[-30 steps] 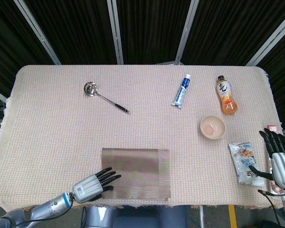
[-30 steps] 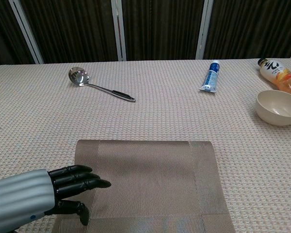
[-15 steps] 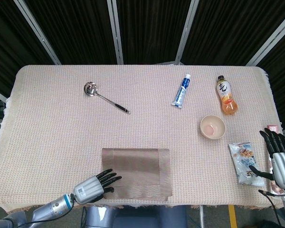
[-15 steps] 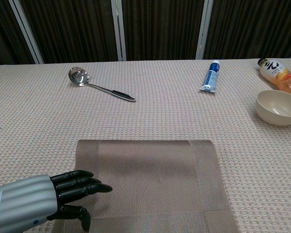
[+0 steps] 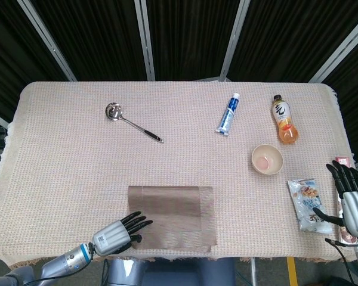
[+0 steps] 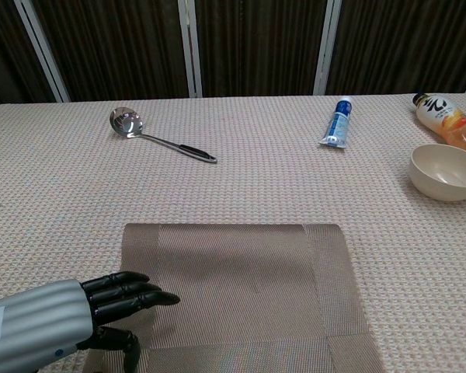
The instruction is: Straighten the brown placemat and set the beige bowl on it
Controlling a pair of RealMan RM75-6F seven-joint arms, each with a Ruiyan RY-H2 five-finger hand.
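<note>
Chest view | left hand (image 6: 101,307) on brown placemat (image 6: 241,287) near-left corner

One brown placemat (image 5: 172,217), one beige bowl (image 5: 267,159), one steel ladle (image 5: 132,121), one blue-and-white tube (image 5: 227,113), one orange drink bottle (image 5: 284,120) and one snack packet (image 5: 308,204) lie on the table; two robot hands, left hand (image 5: 119,231) and right hand (image 5: 349,198).

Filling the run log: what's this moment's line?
left hand: fingers on placemat corner | right hand: open, idle | bowl: off mat
</note>
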